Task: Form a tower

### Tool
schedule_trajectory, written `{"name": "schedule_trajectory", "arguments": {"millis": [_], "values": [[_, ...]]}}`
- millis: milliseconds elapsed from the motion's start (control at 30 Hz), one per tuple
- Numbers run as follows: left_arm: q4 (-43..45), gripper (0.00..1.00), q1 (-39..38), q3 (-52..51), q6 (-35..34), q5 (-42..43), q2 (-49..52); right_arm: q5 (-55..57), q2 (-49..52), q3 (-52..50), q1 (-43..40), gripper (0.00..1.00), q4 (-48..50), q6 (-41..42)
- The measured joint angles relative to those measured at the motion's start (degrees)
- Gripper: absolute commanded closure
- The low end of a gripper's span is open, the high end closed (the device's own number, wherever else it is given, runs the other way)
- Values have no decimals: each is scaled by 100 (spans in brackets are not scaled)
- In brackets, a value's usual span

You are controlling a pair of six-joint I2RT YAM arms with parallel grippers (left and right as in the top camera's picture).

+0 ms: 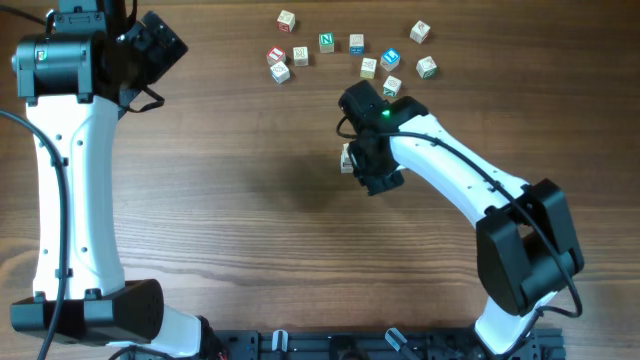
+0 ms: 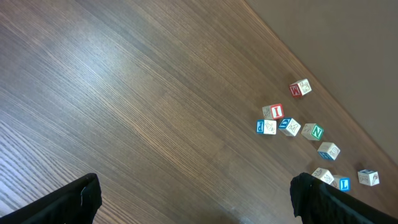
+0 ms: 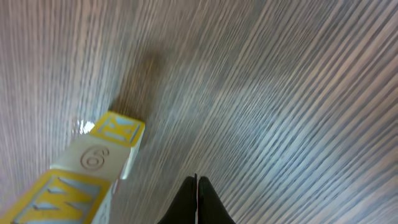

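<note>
Tower at the middle of the bench, right gripper pinched closed and empty just beside it, so best back off without a nudge, then spread for a far-edge cube; left gripper gapes wide, empty.

Far left: left arm stretched along table edge, left gripper wide apart, empty. Near right: right arm reaches to centre, right gripper pointing down, fingers pressed together, empty.

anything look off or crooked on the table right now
Nothing spilled or damaged. The short stack of pale wooden cubes with yellow letters, beside the shut right gripper, looks slightly staggered rather than flush, though the wrist camera's angle may exaggerate it.
</note>
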Motion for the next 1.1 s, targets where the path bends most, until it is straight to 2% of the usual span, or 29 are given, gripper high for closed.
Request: {"name": "schedule_trajectory", "arguments": {"millis": [233,1100], "values": [[0,0,0,0,0,0,0,55,-24,0,-498,96,275,-26],[0,0,0,0,0,0,0,-39,-31,0,-269,96,857,-72]]}}
